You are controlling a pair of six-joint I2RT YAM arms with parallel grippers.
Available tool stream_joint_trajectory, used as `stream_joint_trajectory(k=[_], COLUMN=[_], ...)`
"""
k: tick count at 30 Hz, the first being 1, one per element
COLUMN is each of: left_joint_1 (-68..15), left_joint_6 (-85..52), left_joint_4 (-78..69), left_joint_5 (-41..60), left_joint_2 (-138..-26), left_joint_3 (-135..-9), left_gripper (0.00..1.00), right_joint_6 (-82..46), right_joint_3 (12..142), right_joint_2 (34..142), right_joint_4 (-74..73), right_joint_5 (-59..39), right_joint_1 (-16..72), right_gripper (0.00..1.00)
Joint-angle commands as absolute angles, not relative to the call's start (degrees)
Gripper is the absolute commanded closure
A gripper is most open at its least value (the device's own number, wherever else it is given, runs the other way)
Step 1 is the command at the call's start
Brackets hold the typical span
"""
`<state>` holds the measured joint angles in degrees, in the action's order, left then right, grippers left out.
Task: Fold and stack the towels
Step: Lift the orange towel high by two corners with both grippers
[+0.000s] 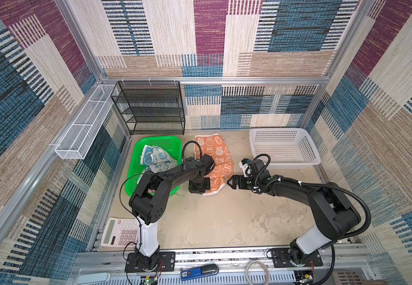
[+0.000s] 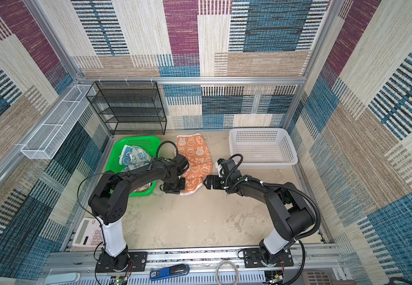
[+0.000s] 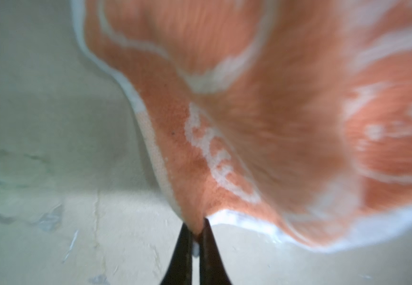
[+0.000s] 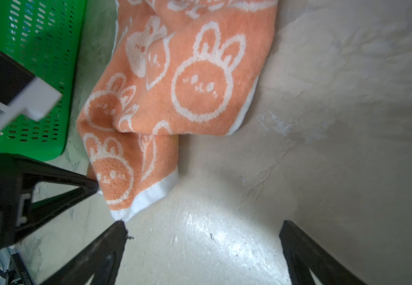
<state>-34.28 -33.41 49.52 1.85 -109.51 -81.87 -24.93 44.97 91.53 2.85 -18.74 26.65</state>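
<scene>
Mid-table, between the green basket (image 1: pixel 150 141) and the white basket (image 1: pixel 284 134), the orange towel (image 1: pixel 213 158) lies spread, "RAB" readable among its white rabbits. The left gripper (image 3: pixel 196 230) is pressed together, pinching the towel's near left corner. The right gripper (image 4: pixel 203 224) hovers just beside the towel's near edge, jaws spread wide. Crumpled in the green basket sit the blue and whitish towels (image 1: pixel 157 159), with letters like "BIT" showing.
</scene>
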Motion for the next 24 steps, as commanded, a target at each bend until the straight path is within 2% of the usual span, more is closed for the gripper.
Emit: stream_joint_trajectory(k=[1,5,11,16,24], left_joint_1=[-33.93,-33.84,-33.27,-33.22,-33.22], left_joint_6=[-30.53,-29.74,-29.14,-29.15,-29.09], left_joint_4=[55.13,59.40,63.20,64.24,64.43], left_joint_5=[-0.99,-3.54,-3.78,-3.26,-3.06], left_joint_2=[-106.68,-104.33,-104.41,-105.09,-104.60], left_joint_3=[-89.59,-99.59,-107.48,-110.60,-110.05], left_gripper=[1.00,1.00,1.00,1.00,1.00], right_joint_6=[-26.83,-27.12,-27.32,-27.92,-27.30], right_joint_3=[43.83,42.99,42.69,44.28,46.80], right_joint_2=[90.38,90.24,92.07,95.63,102.14], right_joint_4=[-1.43,-4.27,-10.29,-13.38,-15.88], right_joint_5=[-22.58,-23.23,-23.20,-17.43,-11.08], right_joint_1=[26.97,29.44,32.50,34.21,34.19], right_gripper=[0.01,0.01,0.00,0.00,0.10])
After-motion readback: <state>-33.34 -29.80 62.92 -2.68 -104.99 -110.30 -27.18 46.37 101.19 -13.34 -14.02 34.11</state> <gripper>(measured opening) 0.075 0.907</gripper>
